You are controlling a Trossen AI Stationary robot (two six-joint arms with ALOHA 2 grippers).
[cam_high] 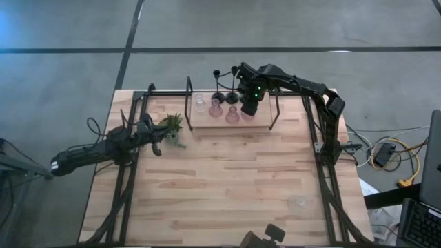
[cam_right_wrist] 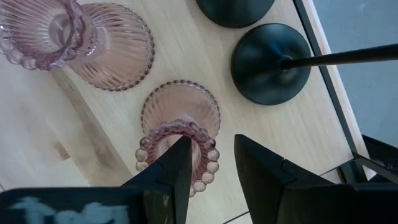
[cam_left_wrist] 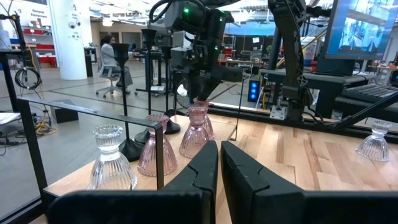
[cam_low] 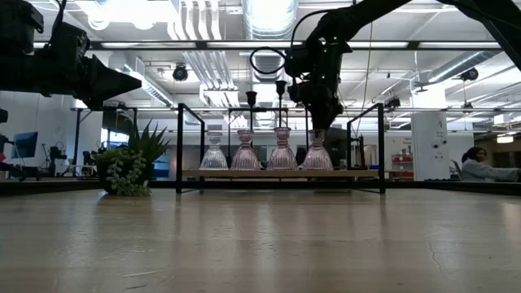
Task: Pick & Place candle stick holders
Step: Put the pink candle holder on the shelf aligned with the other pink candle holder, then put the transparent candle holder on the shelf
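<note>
A row of small glass candle stick holders stands on a wooden shelf (cam_low: 244, 173) at the table's far middle: one clear (cam_low: 213, 152), then three pink. Behind them stand slim black stemmed holders (cam_high: 218, 96), their round bases (cam_right_wrist: 270, 59) on the shelf. My right gripper (cam_right_wrist: 211, 146) points down, open, over the rightmost pink holder (cam_low: 317, 155). One finger is above its beaded cup, and the other is outside the rim. My left gripper (cam_left_wrist: 219, 149) waits shut, held level at the table's left edge by the plant. My right gripper has one finger (cam_right_wrist: 180, 162) over the cup at the top of the rightmost pink holder (cam_right_wrist: 155, 134), coming from above. A gap shows between the rim and the other finger. Whether the first finger touches the glass, I cannot tell. The holder stands upright on the shelf.
The shelf has a black metal frame (cam_low: 179, 146) with uprights at both ends. A small spiky green plant (cam_high: 172, 127) sits near my left gripper. One clear glass holder (cam_high: 298, 202) stands alone near the table's near right corner. A person sits in the room beyond.
</note>
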